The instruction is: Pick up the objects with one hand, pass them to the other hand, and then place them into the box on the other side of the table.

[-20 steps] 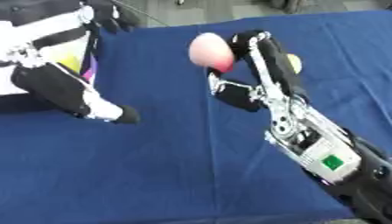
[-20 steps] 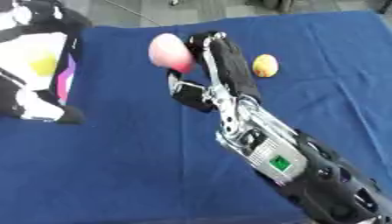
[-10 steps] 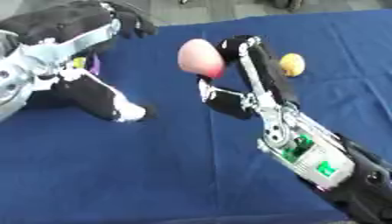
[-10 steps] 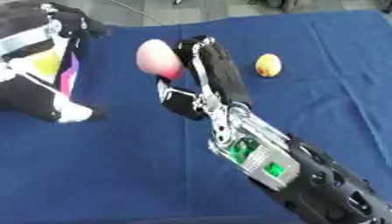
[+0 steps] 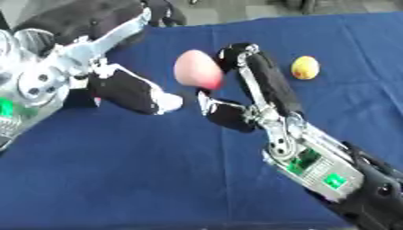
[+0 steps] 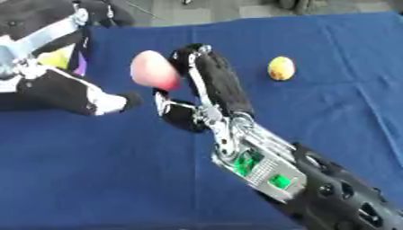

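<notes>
A pink, peach-like fruit (image 5: 197,69) hangs above the blue table, held between the curled fingers and thumb of my right hand (image 5: 260,90), which reaches up from the lower right. My left hand (image 5: 130,92) comes in from the left. It is open, its thumb tip a short way left of and below the fruit, not touching it. A yellow fruit (image 5: 305,67) lies on the cloth at the far right. The box (image 6: 63,58) sits at the far left, mostly hidden behind my left arm; only yellow and purple patches show.
The blue cloth (image 5: 141,179) covers the table. Its far edge (image 5: 315,15) runs along the top, with grey floor beyond it. My right forearm (image 5: 330,175) crosses the lower right corner.
My left hand has swung in from the left edge toward the pink fruit. My right hand has carried the fruit slightly left to meet it. The yellow fruit has stayed put.
</notes>
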Motion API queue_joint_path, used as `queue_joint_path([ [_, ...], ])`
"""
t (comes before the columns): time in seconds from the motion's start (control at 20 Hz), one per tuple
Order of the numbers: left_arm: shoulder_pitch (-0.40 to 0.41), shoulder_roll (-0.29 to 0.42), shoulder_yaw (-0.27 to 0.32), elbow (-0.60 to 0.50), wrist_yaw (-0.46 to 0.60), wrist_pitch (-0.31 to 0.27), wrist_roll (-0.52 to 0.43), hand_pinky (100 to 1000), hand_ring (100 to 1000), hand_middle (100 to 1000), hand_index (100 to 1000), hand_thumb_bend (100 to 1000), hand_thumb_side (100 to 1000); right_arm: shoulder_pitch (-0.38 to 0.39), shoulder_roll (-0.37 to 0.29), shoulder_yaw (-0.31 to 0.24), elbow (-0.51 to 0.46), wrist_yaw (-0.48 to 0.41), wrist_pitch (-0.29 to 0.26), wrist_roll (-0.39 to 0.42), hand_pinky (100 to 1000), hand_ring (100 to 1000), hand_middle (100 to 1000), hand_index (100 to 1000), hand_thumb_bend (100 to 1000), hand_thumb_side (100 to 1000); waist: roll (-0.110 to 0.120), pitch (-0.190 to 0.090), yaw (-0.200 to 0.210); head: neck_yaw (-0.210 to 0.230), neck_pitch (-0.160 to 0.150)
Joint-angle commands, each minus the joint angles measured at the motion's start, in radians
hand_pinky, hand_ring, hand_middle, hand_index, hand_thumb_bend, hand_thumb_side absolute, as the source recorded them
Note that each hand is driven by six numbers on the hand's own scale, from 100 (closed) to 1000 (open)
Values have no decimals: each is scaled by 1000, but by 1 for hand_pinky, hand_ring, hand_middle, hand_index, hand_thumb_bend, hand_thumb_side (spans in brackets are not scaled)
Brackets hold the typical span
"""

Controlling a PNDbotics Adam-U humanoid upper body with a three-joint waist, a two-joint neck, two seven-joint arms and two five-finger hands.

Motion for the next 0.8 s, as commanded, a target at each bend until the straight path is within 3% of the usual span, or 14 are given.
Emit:
queue_joint_path([
  [0.05,-20,-4,-1,-6,9,11,2,824,804,771,872,547,400,-22,-1,0,-18,12,-25,11,711,594,461,515,100,100,-1,-14,-1,5,-6],
  [0.45,-7,-22,-30,21,-37,14,-32,820,805,775,853,503,392,-27,-2,17,-18,44,-72,25,717,598,462,515,100,100,1,-11,-4,14,-8],
  [0.8,0,-37,-46,88,-87,-26,-29,811,802,773,815,338,375,-25,-5,31,-18,65,-107,-11,719,599,462,514,100,100,2,-10,-6,25,-17],
])
